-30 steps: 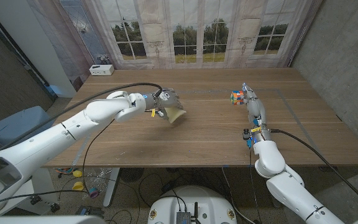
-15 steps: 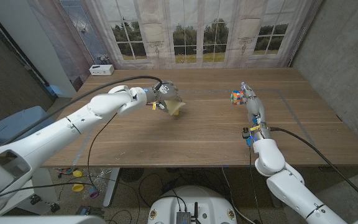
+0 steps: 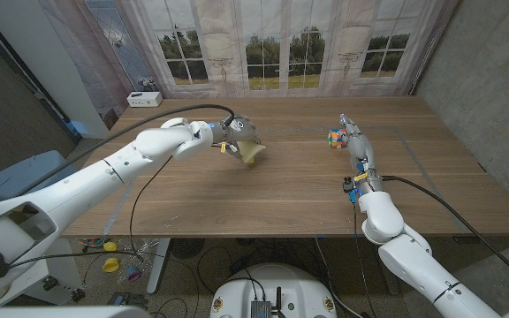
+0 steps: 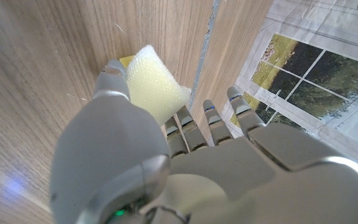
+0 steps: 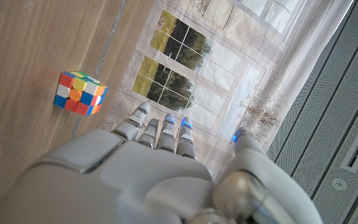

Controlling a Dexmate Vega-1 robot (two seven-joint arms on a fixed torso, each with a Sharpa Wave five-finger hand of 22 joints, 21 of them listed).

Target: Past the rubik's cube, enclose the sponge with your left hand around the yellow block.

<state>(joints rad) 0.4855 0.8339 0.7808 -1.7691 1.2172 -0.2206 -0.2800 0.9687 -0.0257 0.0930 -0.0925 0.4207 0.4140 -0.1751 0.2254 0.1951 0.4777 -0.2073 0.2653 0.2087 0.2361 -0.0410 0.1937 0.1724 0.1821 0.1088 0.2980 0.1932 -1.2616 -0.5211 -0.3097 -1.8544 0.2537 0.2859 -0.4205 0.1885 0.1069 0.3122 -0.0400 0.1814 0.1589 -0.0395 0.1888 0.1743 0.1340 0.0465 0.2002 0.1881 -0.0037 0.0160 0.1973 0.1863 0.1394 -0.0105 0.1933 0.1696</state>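
Note:
My left hand (image 3: 237,132) is over the table's left middle and holds a pale yellow sponge (image 3: 253,155), which hangs out below its fingers. In the left wrist view the sponge (image 4: 155,89) sits between the thumb and the other fingers (image 4: 191,130), just above the wood. A darker yellow strip (image 4: 125,60) peeks out behind the sponge; I cannot tell what it is. The rubik's cube (image 3: 336,138) stands on the right half of the table, also seen as the cube (image 5: 79,93) beyond my right hand. My right hand (image 3: 354,140) stretches beside the cube with straight fingers, holding nothing.
A white box (image 3: 144,99) lies at the table's far left corner. Curtains and windows (image 3: 272,44) stand behind the far edge. A thin taped line (image 3: 414,146) runs across the wooden table (image 3: 290,194) on the right.
My left hand has carried the sponge a little farther from me and slightly right. The right hand and the cube stay about where they were.

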